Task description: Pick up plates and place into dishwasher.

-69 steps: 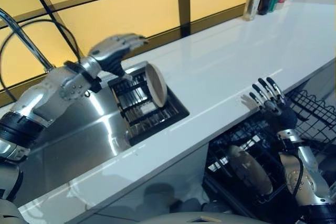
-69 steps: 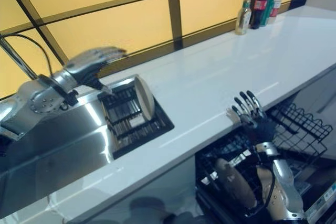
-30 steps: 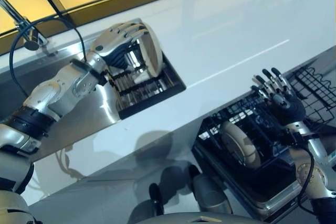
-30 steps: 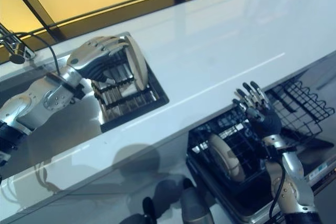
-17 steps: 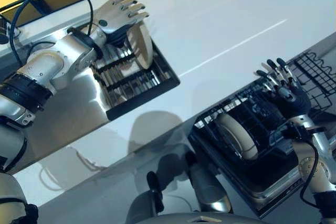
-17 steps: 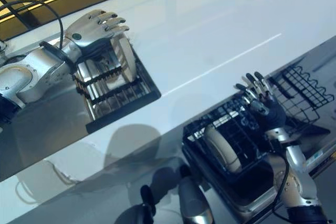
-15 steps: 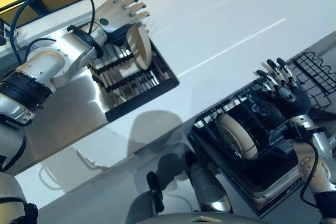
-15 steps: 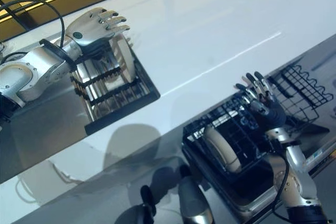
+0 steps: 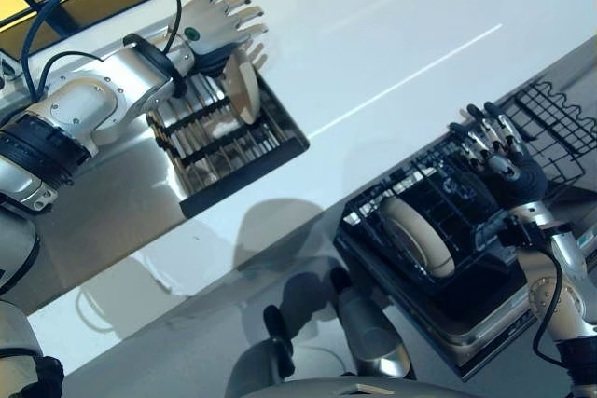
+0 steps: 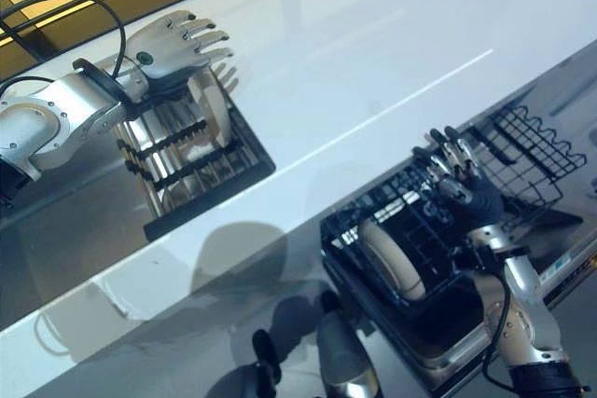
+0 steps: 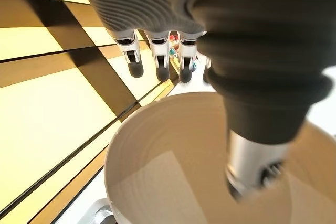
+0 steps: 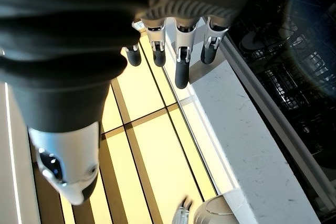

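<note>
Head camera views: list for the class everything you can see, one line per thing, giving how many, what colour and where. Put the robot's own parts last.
Plate in drying rack: one, beige, standing on edge in the rack set in the counter.
Plate in dishwasher: one, beige, standing on edge in the lower basket.
Drying rack: one, dark with metal bars, sunk in the counter beside the sink.
Dishwasher basket: one, black wire, pulled out below the counter edge.
Counter: one, white, glossy, running across the view.
Sink: one, steel, on the robot's left of the rack.
Left hand: one, silver, fingers straight, over the rack plate.
Right hand: one, silver with dark cover, fingers spread, above the basket.
</note>
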`<state>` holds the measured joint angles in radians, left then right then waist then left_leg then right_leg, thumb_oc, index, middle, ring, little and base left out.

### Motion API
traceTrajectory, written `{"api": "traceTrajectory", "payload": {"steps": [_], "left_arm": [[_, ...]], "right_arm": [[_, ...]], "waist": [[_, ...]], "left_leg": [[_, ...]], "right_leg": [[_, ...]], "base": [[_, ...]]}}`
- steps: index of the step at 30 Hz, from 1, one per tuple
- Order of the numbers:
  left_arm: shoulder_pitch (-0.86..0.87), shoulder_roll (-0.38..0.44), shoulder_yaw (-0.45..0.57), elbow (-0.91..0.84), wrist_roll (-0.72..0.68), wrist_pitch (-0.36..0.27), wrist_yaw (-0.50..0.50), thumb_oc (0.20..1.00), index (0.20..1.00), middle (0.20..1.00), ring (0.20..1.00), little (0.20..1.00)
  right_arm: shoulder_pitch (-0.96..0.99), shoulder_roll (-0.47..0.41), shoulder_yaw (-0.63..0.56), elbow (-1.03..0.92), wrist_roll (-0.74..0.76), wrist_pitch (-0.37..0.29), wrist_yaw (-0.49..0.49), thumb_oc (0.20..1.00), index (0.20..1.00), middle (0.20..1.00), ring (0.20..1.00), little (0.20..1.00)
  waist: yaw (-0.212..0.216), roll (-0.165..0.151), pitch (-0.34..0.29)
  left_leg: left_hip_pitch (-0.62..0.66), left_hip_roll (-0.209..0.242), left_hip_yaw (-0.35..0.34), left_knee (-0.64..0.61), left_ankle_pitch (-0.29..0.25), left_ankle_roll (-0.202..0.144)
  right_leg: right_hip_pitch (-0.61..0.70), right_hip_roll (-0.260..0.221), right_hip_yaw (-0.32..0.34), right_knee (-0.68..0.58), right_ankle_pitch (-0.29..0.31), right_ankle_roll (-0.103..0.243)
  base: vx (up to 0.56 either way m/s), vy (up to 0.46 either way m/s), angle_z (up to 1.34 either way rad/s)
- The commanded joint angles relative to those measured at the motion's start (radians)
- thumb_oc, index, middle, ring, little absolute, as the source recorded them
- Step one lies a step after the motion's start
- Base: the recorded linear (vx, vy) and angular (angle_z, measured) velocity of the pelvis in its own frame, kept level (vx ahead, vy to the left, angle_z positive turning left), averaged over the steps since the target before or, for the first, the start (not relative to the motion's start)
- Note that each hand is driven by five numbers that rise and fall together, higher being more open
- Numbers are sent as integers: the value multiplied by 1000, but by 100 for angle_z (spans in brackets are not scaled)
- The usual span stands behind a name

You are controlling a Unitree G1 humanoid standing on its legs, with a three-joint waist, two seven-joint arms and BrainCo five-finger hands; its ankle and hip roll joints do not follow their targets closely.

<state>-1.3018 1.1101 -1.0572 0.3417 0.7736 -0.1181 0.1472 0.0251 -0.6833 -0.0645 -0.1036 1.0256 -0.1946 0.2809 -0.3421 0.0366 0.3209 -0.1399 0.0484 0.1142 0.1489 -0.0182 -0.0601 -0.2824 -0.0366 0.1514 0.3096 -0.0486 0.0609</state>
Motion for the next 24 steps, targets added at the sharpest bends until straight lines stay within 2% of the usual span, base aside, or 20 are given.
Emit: {"api": "traceTrajectory", "payload": {"steps": [1,6,12,24], "left_arm": [[-71,40,10,30,44,19,-9,200,200,200,200,200],[-94,29,-25,64,81,2,-84,200,200,200,200,200],[-119,31,-53,94,83,11,-62,200,200,200,200,200],[-65,68,-6,95,62,6,-40,200,200,200,200,200]], "right_arm": [[-55,-31,-15,-23,26,-60,9,1000,1000,1000,1000,1000],[-75,-35,-3,-23,27,-66,3,1000,1000,1000,1000,1000],[-78,-37,10,-22,30,-84,1,1000,1000,1000,1000,1000],[-61,-28,-1,-22,26,-65,9,1000,1000,1000,1000,1000]], "waist": [[-5,-16,-26],[-8,-17,-12],[-10,-20,-10],[1,-16,-36]], "left_leg": [[-51,57,26,29,22,-4],[-57,58,27,25,26,-5],[-60,62,34,26,25,-5],[-37,60,29,25,16,-2]], "right_leg": [[-23,-27,-11,-27,29,57],[-28,-29,-12,-27,32,57],[-28,-30,-13,-32,33,57],[4,-34,-18,-44,25,56]], "base": [[0,0,0],[-32,3,-1],[-5,-1,0],[4,0,0]]}}
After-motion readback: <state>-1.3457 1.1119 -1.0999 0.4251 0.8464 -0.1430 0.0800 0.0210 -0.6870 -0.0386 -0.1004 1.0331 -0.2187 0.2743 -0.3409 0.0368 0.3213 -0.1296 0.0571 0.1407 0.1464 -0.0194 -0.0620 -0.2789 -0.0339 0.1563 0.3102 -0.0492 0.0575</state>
